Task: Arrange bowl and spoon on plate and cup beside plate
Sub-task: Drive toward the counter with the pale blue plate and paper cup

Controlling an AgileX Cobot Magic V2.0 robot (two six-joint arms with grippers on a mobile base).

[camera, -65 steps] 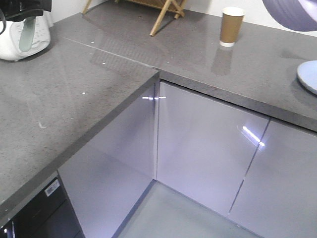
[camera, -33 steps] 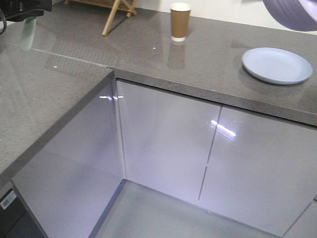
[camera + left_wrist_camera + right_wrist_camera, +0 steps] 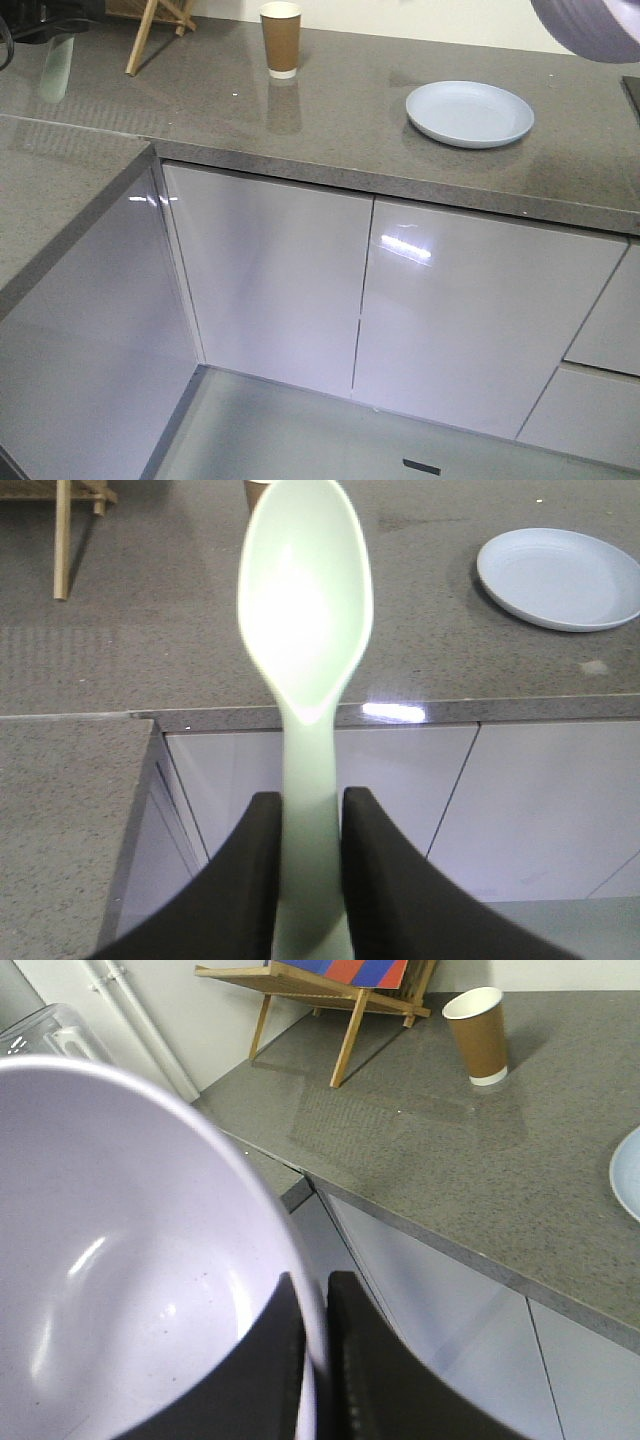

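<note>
Plate (image 3: 469, 114), cup (image 3: 281, 39) slid left in front view; robot seems turning right. Cup stands well left of plate. Left gripper (image 3: 308, 802) pinches spoon (image 3: 305, 610) handle, right gripper (image 3: 313, 1284) pinches bowl (image 3: 120, 1260) rim, both short of plate. Step: carrying. Next: lower bowl onto plate gently.

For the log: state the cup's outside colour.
The cup is brown with white rim and base band; clearest in right wrist view.

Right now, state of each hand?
Left hand: closed on the spoon, gripping its handle.
Right hand: closed on the bowl, pinching its rim.
</note>
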